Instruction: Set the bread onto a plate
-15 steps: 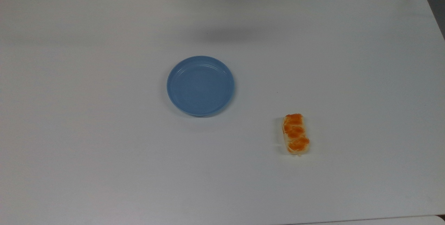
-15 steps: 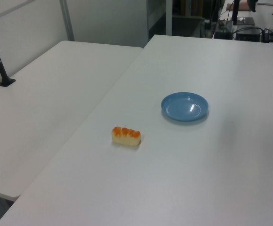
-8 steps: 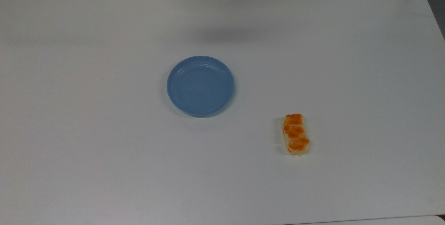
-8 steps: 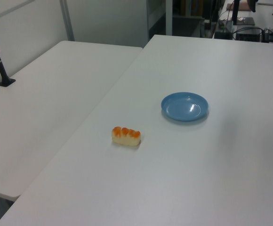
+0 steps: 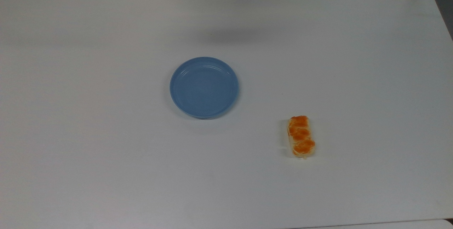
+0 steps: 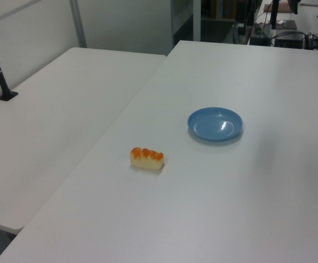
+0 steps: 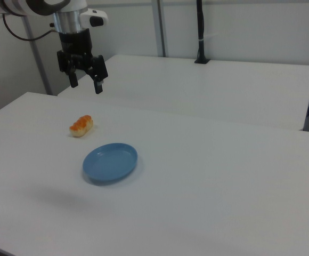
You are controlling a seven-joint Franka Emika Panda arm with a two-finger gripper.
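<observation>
White table, broad and matte, carrying everything. Round shallow light-blue plate near its middle, raised rim, faint concentric rings, nothing on it. Used here as the landmark. Black two-finger gripper seen in the right view, hanging in the air well above the table, up and to the right view's left of the plate, fingers spread wide apart, holding nothing. Small oblong braided bread, glossy orange-brown on top in three lobes, pale cream along the sides, lying flat on the table well apart from the plate: below and to the top view's right of it, long axis running roughly up and down the top view. In the left view, bread to the left view's lower left of the plate; in the right view, bread just beyond the plate. Compared with a second ago and half a second ago: plate and bread in the same spots, same orientation.
</observation>
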